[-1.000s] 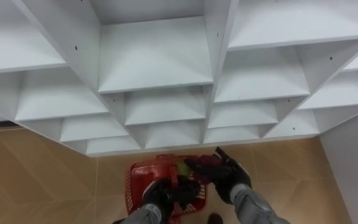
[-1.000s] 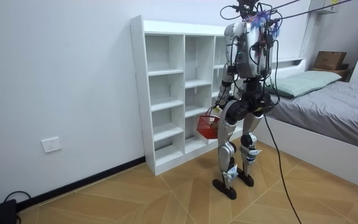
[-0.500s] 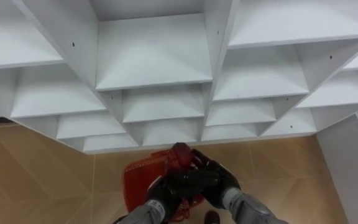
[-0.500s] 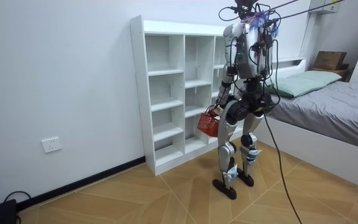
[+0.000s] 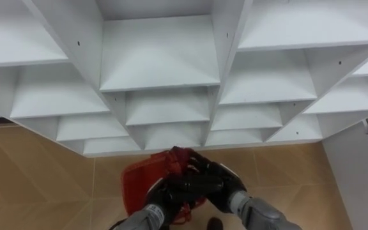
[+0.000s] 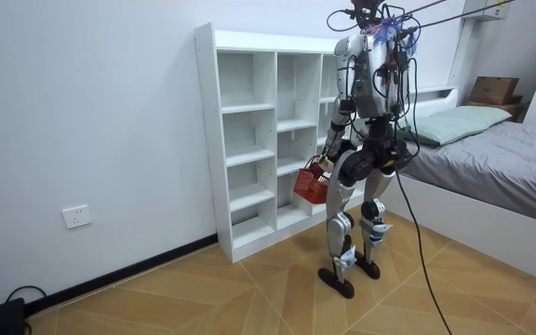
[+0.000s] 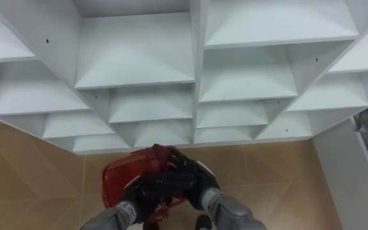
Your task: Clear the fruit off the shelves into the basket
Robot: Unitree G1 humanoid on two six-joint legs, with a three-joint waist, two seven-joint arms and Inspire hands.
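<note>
Wood-pattern floor (image 5: 37, 179) runs up to the foot of the closet (image 6: 249, 140), an open white shelf unit against the wall. The robot stands right in front of it, with the bed (image 6: 501, 158) off to the room view's right. Every compartment I can see looks bare. It carries the red basket (image 5: 133, 185) low in front of its hips, well clear of the floor, with the left hand (image 5: 161, 197) clenched on the handle as far as I can make out. The right hand (image 5: 214, 185) lies across the top of the basket, touching the left; whether it grasps anything I cannot tell. A dark red lump (image 5: 181, 156) sits at the basket's far rim (fruit or part of the handle, I couldn't say). If that is a fruit going in, I'd want the basket kept level and the right hand lowered well inside the rim before letting go, then lifted straight up so it doesn't snag the handle
</note>
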